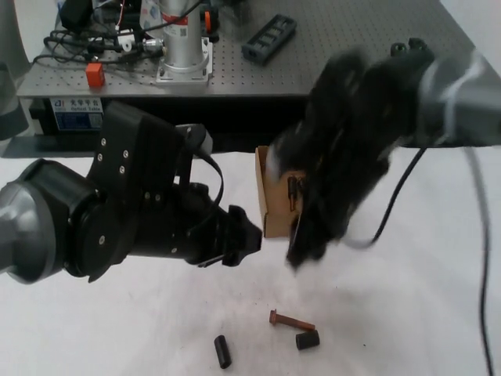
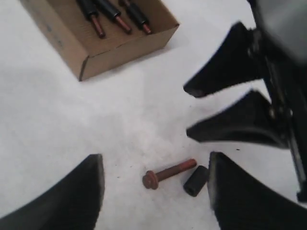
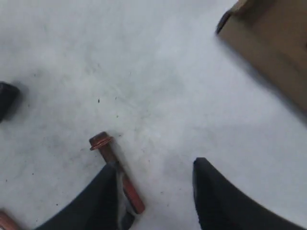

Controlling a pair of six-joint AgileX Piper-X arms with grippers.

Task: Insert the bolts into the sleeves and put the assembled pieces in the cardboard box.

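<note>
Hovering low over the desk [image 2: 62, 124], the left gripper [image 2: 154, 155] is holding its fingers wide apart and gripping nothing. One loose bolt [image 2: 169, 173] is lying on the desk between those fingers. Its flanged head is pointing away from a loose sleeve [image 2: 195, 180], which is sitting just beside the bolt's tip, close to touching it.

The right gripper [image 3: 156, 165] is hanging nearby, likewise open and empty. In its own wrist view the same bolt is lying beside one finger, partly hidden behind it and not clamped. From the left wrist view, the right gripper is sitting off at the right edge.

The cardboard box [image 2: 120, 43] is resting on the desk beyond both grippers. Three assembled pieces [image 2: 115, 17] are lying side by side in it, copper ends poking out of black sleeves. The box is running off the frame's edge, so it may be holding more.

A second sleeve [image 1: 223, 351] is lying on the desk apart from the bolt, off toward the left arm's side.

Progress, as a judgement: the job is looking well along. Three pieces are boxed, while one bolt and sleeve are waiting to be picked up, mated and boxed. The second sleeve is sitting without a bolt.
</note>
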